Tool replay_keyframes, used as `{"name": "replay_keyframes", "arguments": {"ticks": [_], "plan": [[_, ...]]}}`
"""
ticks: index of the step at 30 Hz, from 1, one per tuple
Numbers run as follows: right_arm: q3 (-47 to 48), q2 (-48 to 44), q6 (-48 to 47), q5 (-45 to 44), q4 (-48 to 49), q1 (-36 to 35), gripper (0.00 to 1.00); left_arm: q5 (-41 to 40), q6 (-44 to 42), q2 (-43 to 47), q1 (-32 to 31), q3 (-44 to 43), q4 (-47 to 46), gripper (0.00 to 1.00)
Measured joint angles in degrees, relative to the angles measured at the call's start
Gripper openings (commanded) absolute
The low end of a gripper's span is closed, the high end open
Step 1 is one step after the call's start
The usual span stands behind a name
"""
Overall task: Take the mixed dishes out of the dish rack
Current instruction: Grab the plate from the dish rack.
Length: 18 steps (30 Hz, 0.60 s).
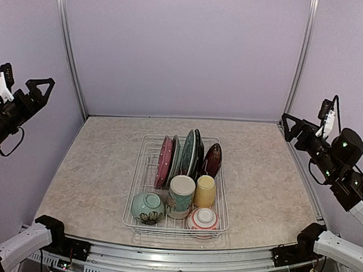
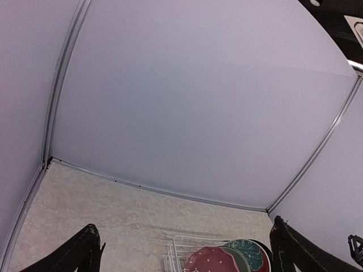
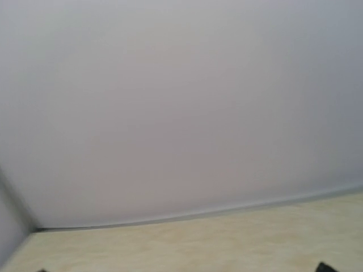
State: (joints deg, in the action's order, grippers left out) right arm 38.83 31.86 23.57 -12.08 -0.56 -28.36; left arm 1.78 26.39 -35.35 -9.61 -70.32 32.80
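Nothing is unloaded yet, as far as the views show. The rectangular white wire-grid dish rack (image 1: pixel 140 170) sits in the middle of the pale marbled counter (image 1: pixel 96 181), towards its near edge, and every dish in sight is inside it.

Along the far half of the rack the plates stand on edge in their slots. From left to right these are the pink dotted plate (image 1: pixel 164 162), a pale plate tucked just beside it, the teal plate (image 1: pixel 188 153), the dark-rimmed plate (image 1: pixel 198 150) and the red floral plate (image 1: pixel 212 160). In the near half sit the tall white patterned mug (image 1: pixel 181 195) and the yellow cup (image 1: pixel 205 191), side by side. The pale-green bowl (image 1: pixel 147 207) lies at the near-left corner and the red-and-white bowl (image 1: pixel 203 219) at the near right. None of the dishes stands on the counter outside the rack.

The left gripper (image 1: pixel 40 86) hangs high at the far left and the right gripper (image 1: pixel 294 127) high at the right. Both are well apart from the rack. Each has its jaws spread wide and holds nothing.

By my judgement the whole job remains: every plate, cup, mug and bowl has to be lifted out and set on the counter.
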Motion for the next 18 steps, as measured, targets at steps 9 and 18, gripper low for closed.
{"name": "replay_keyframes", "arguments": {"ticks": [9, 18], "plan": [[5.5, 12.9, -0.6, -5.5, -4.5, 11.3, 1.00, 9.9, 1.5, -14.1, 10.6, 0.1, -5.6, 0.99], [8.2, 23.7, -1.7, -0.7, -9.8, 17.9, 1.00, 21.2, 4.5, -25.6, 16.5, 0.7, -9.8, 0.99]]}}
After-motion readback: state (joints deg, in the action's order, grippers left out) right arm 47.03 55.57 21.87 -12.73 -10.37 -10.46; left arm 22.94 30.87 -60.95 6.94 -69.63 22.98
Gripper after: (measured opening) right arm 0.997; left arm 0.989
